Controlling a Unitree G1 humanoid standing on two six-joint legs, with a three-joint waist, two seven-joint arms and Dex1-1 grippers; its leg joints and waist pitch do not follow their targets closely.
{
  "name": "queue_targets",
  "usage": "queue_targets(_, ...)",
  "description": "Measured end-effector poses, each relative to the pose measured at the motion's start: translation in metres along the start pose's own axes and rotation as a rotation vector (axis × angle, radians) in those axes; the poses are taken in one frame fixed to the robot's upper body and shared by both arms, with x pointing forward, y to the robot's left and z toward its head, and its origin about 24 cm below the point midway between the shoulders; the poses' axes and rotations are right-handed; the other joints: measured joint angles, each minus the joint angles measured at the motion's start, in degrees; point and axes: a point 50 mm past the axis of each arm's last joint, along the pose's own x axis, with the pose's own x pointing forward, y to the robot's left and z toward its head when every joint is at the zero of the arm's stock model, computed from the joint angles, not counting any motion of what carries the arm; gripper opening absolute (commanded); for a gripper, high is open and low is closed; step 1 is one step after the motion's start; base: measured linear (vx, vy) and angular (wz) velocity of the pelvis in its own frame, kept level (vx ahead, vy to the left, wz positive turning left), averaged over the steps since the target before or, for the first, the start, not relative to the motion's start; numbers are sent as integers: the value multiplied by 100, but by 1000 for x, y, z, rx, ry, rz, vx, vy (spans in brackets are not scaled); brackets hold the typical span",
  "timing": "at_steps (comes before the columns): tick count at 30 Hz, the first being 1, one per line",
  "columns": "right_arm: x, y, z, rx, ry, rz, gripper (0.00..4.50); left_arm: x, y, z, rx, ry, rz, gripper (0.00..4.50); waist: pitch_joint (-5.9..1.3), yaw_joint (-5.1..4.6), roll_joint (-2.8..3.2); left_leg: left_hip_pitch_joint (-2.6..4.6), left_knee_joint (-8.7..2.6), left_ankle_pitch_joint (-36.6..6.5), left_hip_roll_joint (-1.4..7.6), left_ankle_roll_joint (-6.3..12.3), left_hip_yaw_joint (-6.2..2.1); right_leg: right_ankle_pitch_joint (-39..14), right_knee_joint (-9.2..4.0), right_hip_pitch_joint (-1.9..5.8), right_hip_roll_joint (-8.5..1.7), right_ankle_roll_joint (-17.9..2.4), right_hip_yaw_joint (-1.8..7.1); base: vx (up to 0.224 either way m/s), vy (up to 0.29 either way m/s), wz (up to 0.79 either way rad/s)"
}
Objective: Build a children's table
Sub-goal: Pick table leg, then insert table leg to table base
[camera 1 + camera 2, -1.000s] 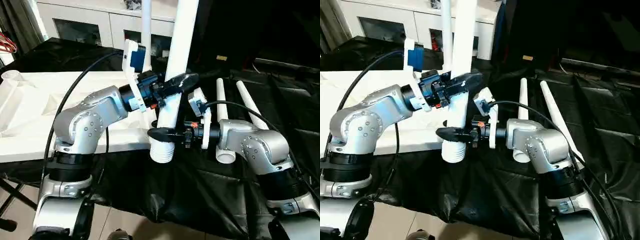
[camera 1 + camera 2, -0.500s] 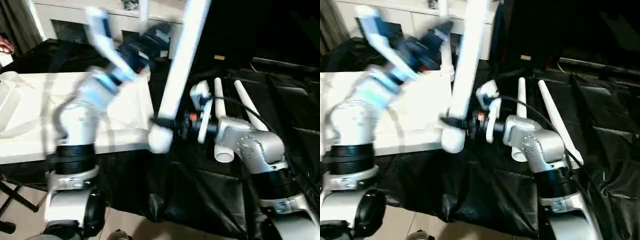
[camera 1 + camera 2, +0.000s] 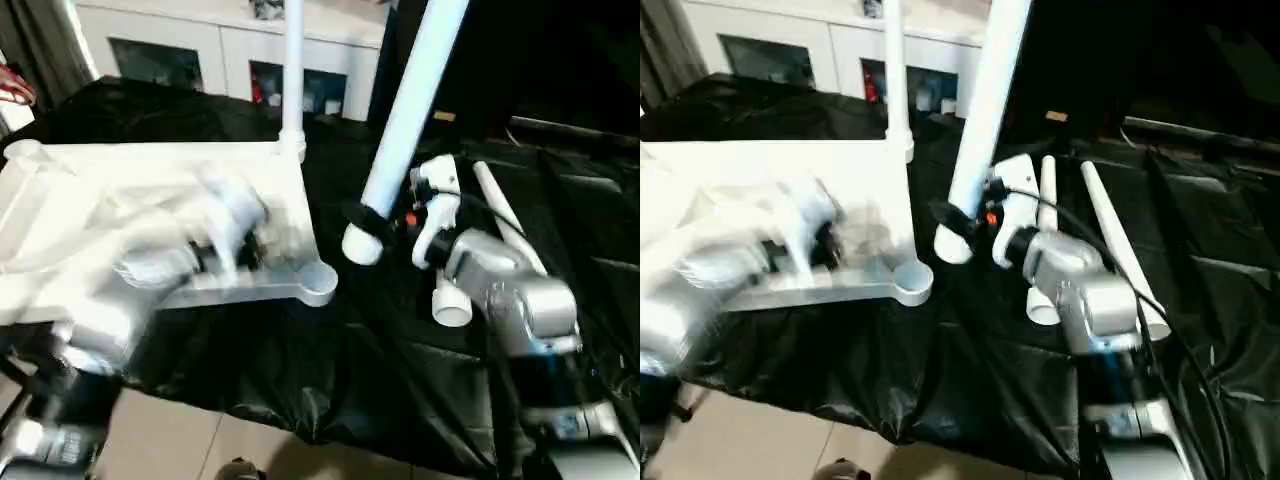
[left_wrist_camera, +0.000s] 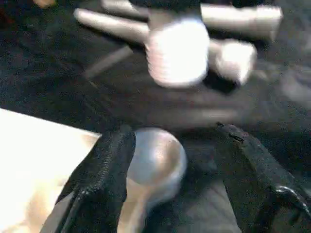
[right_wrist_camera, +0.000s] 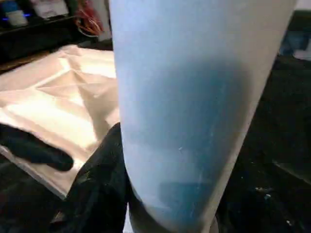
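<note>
No brand, label or legible writing is to be made out on any part. The held leg (image 3: 405, 110) is clamped near its thick lower end by the right gripper (image 3: 362, 216), a black finger (image 5: 99, 187) being pressed against each side of the tube. Its long axis is tilted: the thick rounded end is lowest, above the black cloth (image 3: 330, 380), and the tube rises away from the robot and leans to its right, past the top edge of the head views.

The table top (image 3: 110, 190) is laid with its ribbed underside up on the cloth at the robot's left, a round corner socket (image 3: 318, 283) being seen at its near right corner. A second leg (image 3: 292, 70) is stood upright at the far right corner. Two loose legs (image 3: 1110, 235) are laid side by side on the cloth behind the right arm, their long axes running away from the robot.

The left gripper (image 4: 170, 184) is spread wide and empty, with the corner socket seen between its fingers (image 4: 99, 179).

A white cabinet (image 3: 230, 50) with glass doors is seen behind, and pale floor (image 3: 190, 445) below the cloth's near edge.
</note>
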Motion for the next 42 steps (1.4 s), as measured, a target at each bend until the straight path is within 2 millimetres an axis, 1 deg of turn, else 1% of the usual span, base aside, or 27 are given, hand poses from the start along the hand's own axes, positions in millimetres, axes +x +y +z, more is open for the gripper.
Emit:
queue_targets(3,-3,-1,-3,-2,8,-7,189,3,-4,-7,13,25,-24,298,4,-19,55,1,-1,0,1,0,0,5,1,-1,1,-6,0,0,0,0)
queue_targets(4,-4,-1,-3,-5,7,-7,189,3,-4,-7,15,28,-26,298,-1,-25,62,3,-1,0,1,0,0,5,2,-1,1,-6,0,0,0,0)
queue_targets(6,-9,0,-2,-16,2,-2,189,2,-1,-12,42,48,-35,298,-8,-69,60,12,-12,0,1,0,1,3,2,4,2,-4,0,0,0,0)
queue_targets(9,-11,0,-5,-18,21,10,189,-4,7,-26,43,106,-17,298,-9,-137,59,12,-11,1,0,0,2,3,1,3,2,-3,1,0,0,0)
queue_targets(11,-11,1,-6,-17,30,16,189,-7,9,-30,42,118,-17,298,-9,-159,59,12,-9,1,0,0,4,3,1,3,2,-3,3,0,0,0)
queue_targets(13,-10,2,-7,-17,34,26,189,-10,11,-32,49,121,-32,298,-10,-161,56,12,-9,1,0,0,4,4,1,3,2,-4,4,0,0,0)
queue_targets(16,-10,3,-8,-18,43,43,189,-19,22,-40,48,162,-14,298,-10,-162,56,11,-11,1,1,0,5,4,1,1,3,-5,3,0,0,0)
queue_targets(19,-8,6,-9,-20,50,54,189,-21,32,-40,64,171,17,298,-11,-151,53,10,-9,1,0,0,6,5,-1,3,2,-6,4,0,0,0)
queue_targets(20,-7,8,-10,-21,58,63,189,-21,37,-41,78,185,31,270,-11,-146,52,9,-8,1,0,0,6,5,-1,3,2,-6,4,0,0,0)
queue_targets(21,-7,9,-10,-18,61,67,189,-22,39,-41,84,192,37,270,-11,-145,51,8,-8,1,0,0,6,5,-2,3,2,-6,5,0,0,0)
queue_targets(24,-6,10,-9,-20,57,71,189,-23,46,-43,98,216,53,250,-12,-148,52,9,-9,1,0,0,6,5,-2,2,1,-6,5,0,0,0)
queue_targets(25,-7,11,-9,-22,54,73,189,-23,47,-44,100,216,51,250,-11,-148,52,9,-9,1,0,0,6,5,-1,1,1,-6,6,0,0,0)
queue_targets(27,-7,11,-8,-24,52,75,189,-24,47,-46,96,220,45,225,-11,-148,52,10,-9,1,0,0,6,5,-1,1,1,-6,5,0,0,0)
queue_targets(29,-7,11,-8,-23,52,76,189,-25,48,-47,87,226,32,207,-11,-148,52,10,-9,1,0,0,6,6,0,1,1,-9,5,0,0,0)
queue_targets(31,-7,11,-8,-23,53,80,189,-25,49,-48,79,232,22,199,-11,-147,52,11,-9,1,0,0,6,7,0,2,1,-9,5,0,0,0)
queue_targets(39,-7,11,-8,-25,56,84,189,-26,53,-54,46,250,-18,123,-11,-140,52,11,-9,1,0,0,6,8,1,2,1,-11,5,0,0,0)
queue_targets(42,-8,11,-8,-28,58,87,189,-27,54,-55,39,255,-34,108,-11,-144,52,12,-9,1,0,0,6,8,2,1,1,-12,5,0,0,0)
